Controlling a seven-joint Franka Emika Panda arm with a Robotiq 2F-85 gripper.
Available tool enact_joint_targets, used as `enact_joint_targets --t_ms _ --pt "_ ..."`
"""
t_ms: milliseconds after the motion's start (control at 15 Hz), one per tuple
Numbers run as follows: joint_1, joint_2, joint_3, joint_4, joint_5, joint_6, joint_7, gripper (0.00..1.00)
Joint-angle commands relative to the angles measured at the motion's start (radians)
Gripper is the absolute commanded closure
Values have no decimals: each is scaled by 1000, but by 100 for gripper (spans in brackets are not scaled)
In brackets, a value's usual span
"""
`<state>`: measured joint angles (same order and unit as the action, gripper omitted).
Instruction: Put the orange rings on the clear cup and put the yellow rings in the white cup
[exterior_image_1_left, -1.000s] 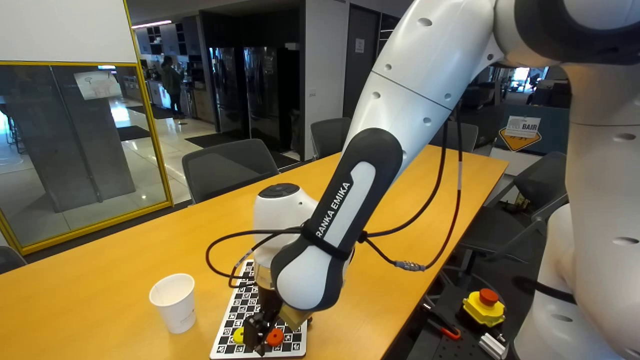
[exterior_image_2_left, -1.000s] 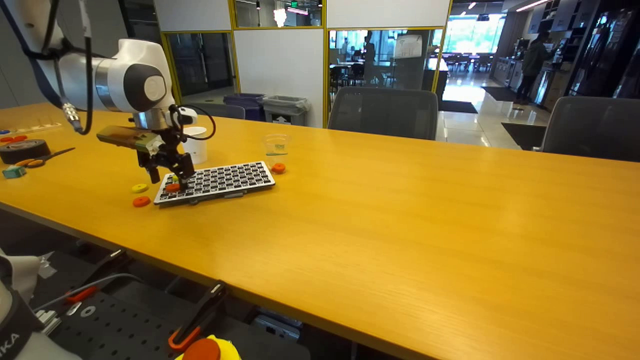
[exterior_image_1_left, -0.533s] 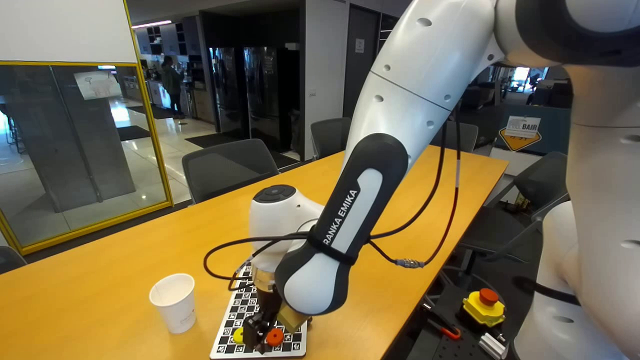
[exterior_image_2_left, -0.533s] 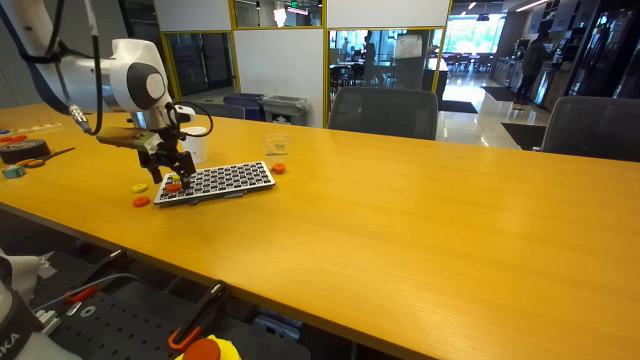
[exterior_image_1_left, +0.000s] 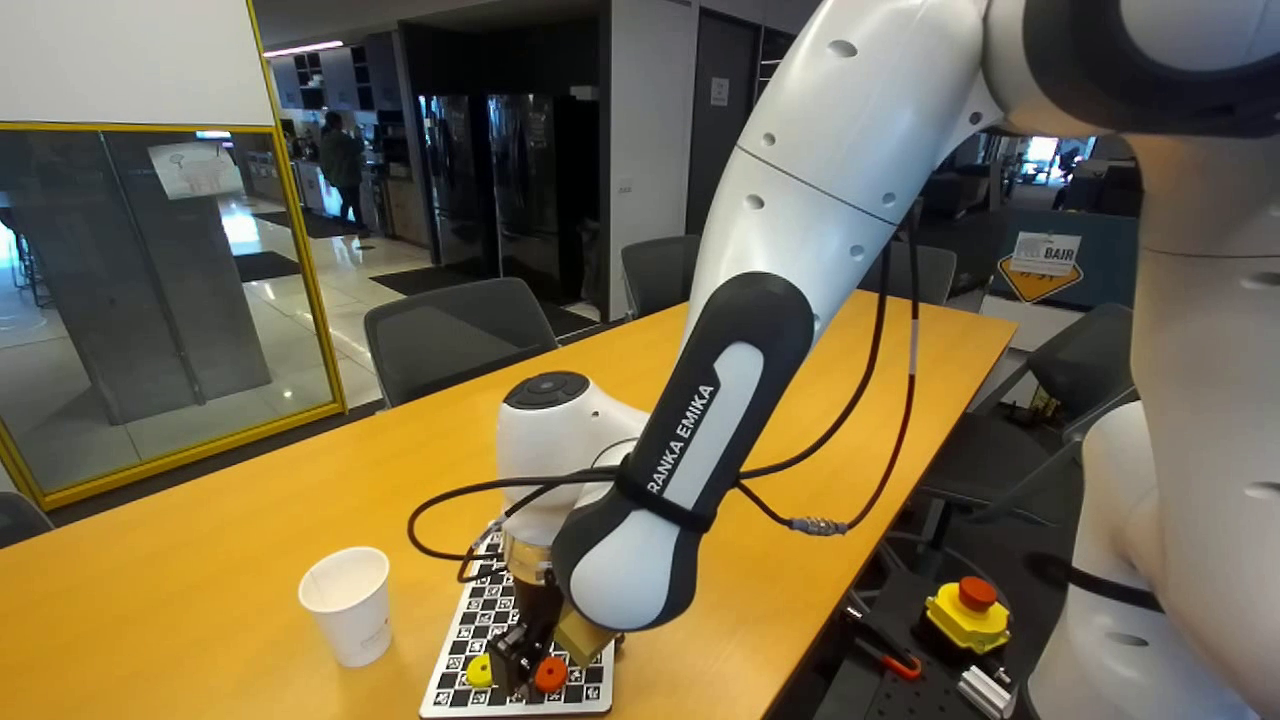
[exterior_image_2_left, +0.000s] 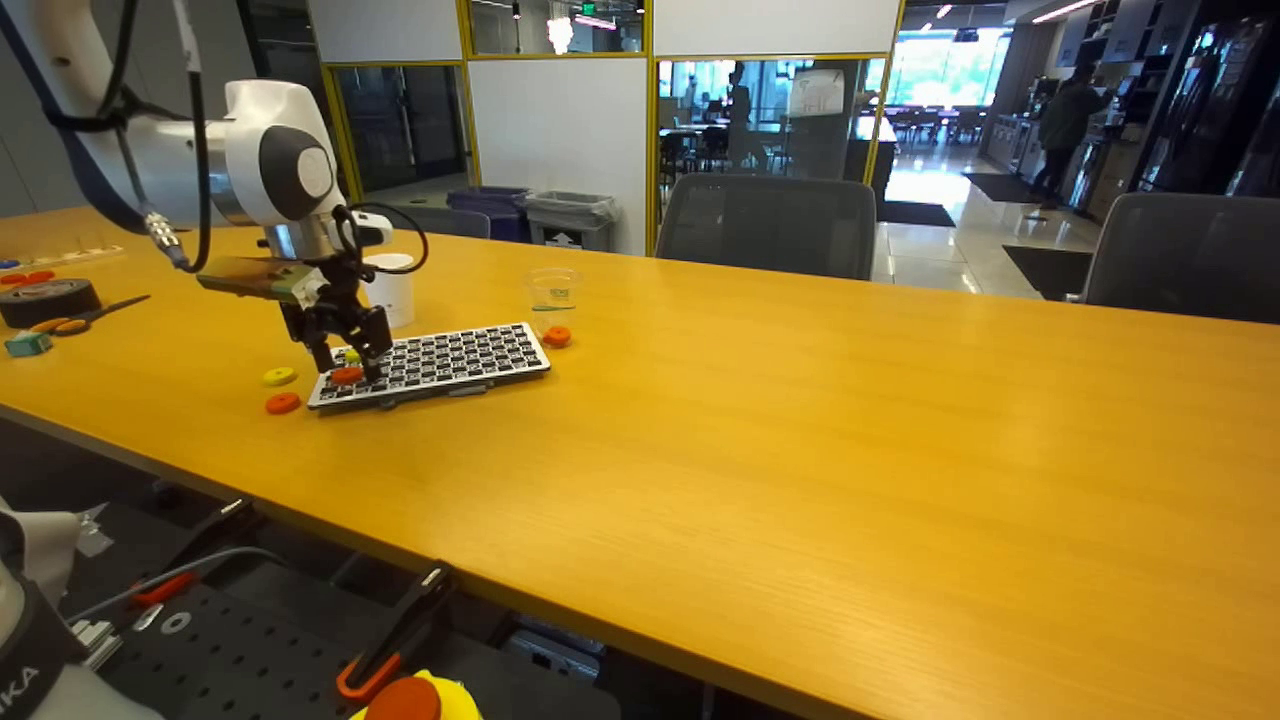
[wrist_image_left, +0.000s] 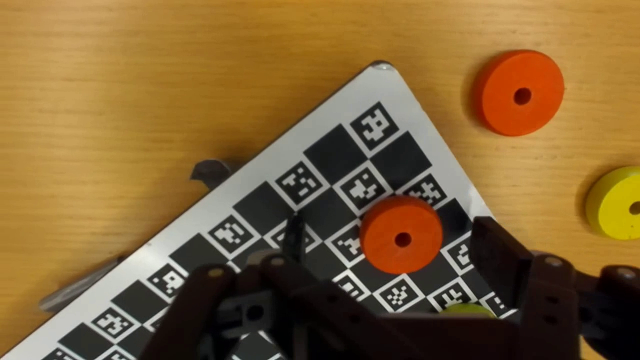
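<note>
On wood-grain table (exterior_image_2_left: 800, 450): checkered board (exterior_image_2_left: 455, 355) | tool (wrist_image_left: 391, 242): jaws apart | beyond: chairs (exterior_image_2_left: 765, 230), standing person (exterior_image_2_left: 1065, 125)

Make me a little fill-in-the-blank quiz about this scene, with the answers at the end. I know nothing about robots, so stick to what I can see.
The fingers of the hand stand apart, so it is ____, not shut.
In the wrist view, the ring showing whole between them on the patterned board is ____, not yellow.
That view shows ____ orange rings in all.
Unlike the clear cup, the opaque cup is coloured ____.
Missing words: open; orange; two; white.
</note>
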<state>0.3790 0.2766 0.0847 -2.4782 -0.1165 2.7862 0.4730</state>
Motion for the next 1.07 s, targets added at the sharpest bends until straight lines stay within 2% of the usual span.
enact_joint_targets --t_ms 0,267,333,733,1000 --pt "22 18 -25 28 -36 -5 36 48" --pt "20 25 -33 39 -45 -13 34 77" --pt "20 23 -34 42 -48 -15 36 80" --pt "40 -48 -75 43 -121 -68 92 77" --pt "-11 -109 -65 91 -142 -143 60 77"
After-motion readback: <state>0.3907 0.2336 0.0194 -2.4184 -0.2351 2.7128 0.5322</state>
